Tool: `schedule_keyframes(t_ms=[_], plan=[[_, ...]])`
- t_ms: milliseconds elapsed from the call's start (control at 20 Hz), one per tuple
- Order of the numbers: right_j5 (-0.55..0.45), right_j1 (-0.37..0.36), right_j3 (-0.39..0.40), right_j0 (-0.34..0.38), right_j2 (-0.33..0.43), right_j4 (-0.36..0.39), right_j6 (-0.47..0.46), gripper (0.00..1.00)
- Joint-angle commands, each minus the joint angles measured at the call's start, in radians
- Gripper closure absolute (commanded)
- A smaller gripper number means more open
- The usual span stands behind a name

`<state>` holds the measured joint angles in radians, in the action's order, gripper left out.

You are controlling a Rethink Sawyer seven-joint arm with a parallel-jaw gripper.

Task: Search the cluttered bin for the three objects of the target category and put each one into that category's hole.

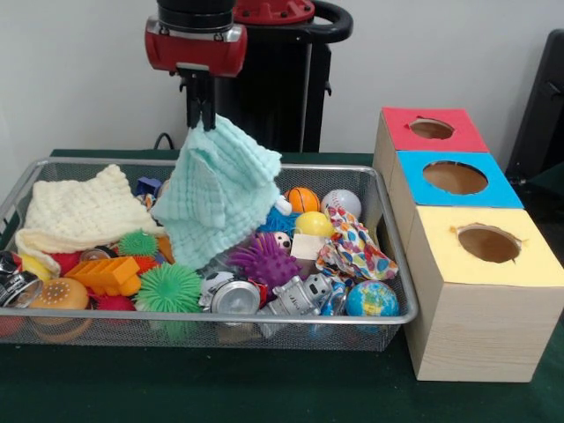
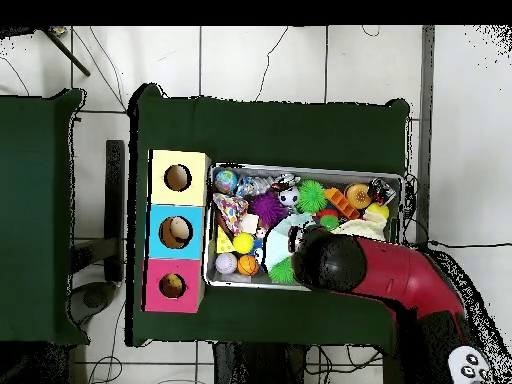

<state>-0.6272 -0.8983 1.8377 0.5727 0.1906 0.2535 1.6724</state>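
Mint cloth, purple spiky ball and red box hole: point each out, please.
mint cloth (image 1: 216, 198), front view, middle of the hanging fabric
purple spiky ball (image 1: 264, 262), front view, its centre
red box hole (image 1: 431, 129), front view, the opening's middle

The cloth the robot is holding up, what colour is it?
Pale mint green cloth; the front view shows it best.

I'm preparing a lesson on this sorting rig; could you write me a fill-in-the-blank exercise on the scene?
1. The gripper holds a mint-green ____ above the cluttered bin.
2. The box nearest the camera in the front view has a ____ top.
3. The middle box has a ____ top.
4. Each box top has one round ____.

Missing words: cloth; yellow; blue; hole
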Motion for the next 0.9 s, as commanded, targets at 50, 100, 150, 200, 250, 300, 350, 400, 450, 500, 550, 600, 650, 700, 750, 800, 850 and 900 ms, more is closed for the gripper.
schedule_keyframes(t_ms=[50,100,150,200,250,300,350,400,450,500,550,600,650,700,750,800,850,900], plan=[[-0.165,-0.008,-0.071,0.06,0.12,0.036,-0.21,1.0],[-0.163,-0.006,-0.073,0.066,0.123,0.043,-0.212,1.0],[-0.161,0.0,-0.076,0.074,0.127,0.048,-0.214,1.0],[-0.156,0.006,-0.078,0.082,0.132,0.052,-0.216,1.0],[-0.154,0.01,-0.081,0.089,0.137,0.057,-0.218,1.0],[-0.157,0.014,-0.086,0.098,0.143,0.06,-0.222,1.0],[-0.167,0.016,-0.092,0.107,0.149,0.062,-0.228,1.0],[-0.177,0.014,-0.1,0.114,0.153,0.066,-0.234,1.0],[-0.188,0.011,-0.109,0.121,0.157,0.07,-0.239,1.0],[-0.196,0.01,-0.116,0.129,0.159,0.074,-0.244,1.0],[-0.204,0.014,-0.126,0.137,0.164,0.077,-0.253,1.0],[-0.212,0.018,-0.137,0.145,0.169,0.08,-0.262,1.0],[-0.22,0.021,-0.147,0.154,0.172,0.084,-0.269,1.0],[-0.225,0.026,-0.155,0.164,0.179,0.087,-0.278,1.0],[-0.23,0.031,-0.163,0.174,0.186,0.091,-0.286,1.0],[-0.234,0.033,-0.165,0.182,0.192,0.095,-0.29,1.0],[-0.239,0.034,-0.169,0.191,0.2,0.098,-0.293,1.0],[-0.246,0.036,-0.174,0.199,0.207,0.101,-0.297,1.0]])
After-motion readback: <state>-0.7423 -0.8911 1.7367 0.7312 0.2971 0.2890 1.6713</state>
